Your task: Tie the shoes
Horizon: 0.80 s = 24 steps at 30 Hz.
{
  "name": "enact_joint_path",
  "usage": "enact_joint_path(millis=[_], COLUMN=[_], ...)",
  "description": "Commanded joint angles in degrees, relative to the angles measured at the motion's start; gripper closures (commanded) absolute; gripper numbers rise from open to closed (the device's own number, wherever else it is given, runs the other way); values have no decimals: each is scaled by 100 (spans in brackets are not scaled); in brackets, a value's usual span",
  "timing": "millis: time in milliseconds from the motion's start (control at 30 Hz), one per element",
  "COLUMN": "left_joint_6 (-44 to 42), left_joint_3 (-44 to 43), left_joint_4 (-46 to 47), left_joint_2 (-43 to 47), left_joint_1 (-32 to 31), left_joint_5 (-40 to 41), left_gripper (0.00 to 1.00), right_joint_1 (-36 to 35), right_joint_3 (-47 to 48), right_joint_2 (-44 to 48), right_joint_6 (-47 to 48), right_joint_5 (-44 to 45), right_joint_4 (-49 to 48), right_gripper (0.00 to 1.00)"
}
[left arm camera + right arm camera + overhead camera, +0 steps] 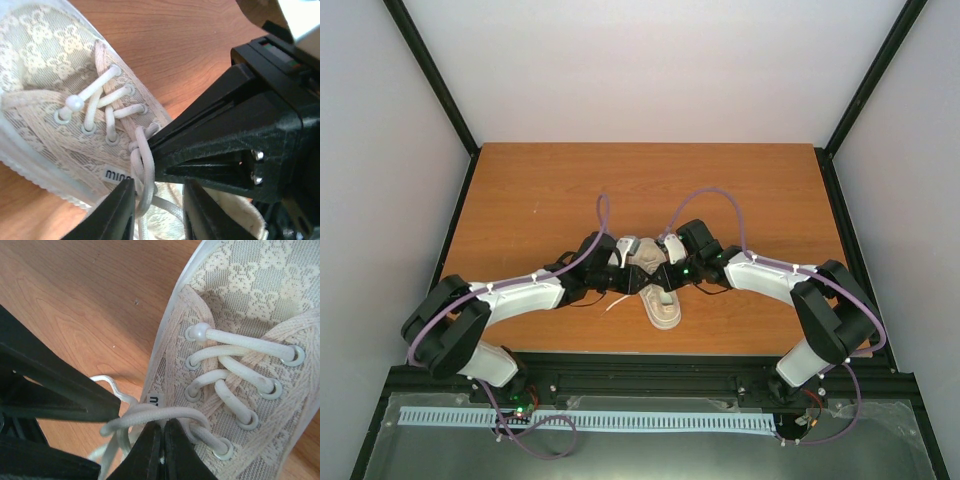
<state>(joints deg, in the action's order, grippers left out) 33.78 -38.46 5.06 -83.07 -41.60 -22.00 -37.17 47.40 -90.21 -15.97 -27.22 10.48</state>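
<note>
Near the front middle of the wooden table (540, 190), between the two arms, sits the shoe (662, 310), a small cream low-top resting on its sole (30, 167), a white rubbery band with a finely ribbed edge. Its upper is sheer floral lace cloth over a paler lining, and the eyelet strips are herringbone-woven tape (175, 325). Pale, round, cord-like laces (242, 347) criss-cross through small metal eyelets (295, 356); a glossy white knob (197, 332) sits at one of them. A small white label (118, 174) with dark letters is sewn on the side. Both grippers meet over the top eyelets, their black, layered-plastic wedge fingers almost tip to tip. The left gripper (159, 186) has its fingers parted, and a loose strand hangs in the gap beside one finger without being squeezed. The right gripper (160, 424) has its fingers pressed flat together, the tips touching a looped strand; whether that strand is pinched between them cannot be told. One lace end (107, 382) curls on the smooth, reddish wood grain beside the shoe
</note>
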Motion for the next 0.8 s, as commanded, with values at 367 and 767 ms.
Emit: enact_joint_path(millis=[367,767], left_joint_6=[696,726], left_joint_3=[-440,-630], left_joint_4=[-889,-873], left_joint_2=[386,-217], left_joint_1=[339,347], left_joint_5=[774,234], left_gripper=[57,67], right_joint_1=[-11,-17], right_joint_3=[-139,-142], right_joint_2=[144,171], right_joint_6=[-44,-25], right_joint_5=[184,183], right_joint_4=[-103,-99], right_gripper=[97,97])
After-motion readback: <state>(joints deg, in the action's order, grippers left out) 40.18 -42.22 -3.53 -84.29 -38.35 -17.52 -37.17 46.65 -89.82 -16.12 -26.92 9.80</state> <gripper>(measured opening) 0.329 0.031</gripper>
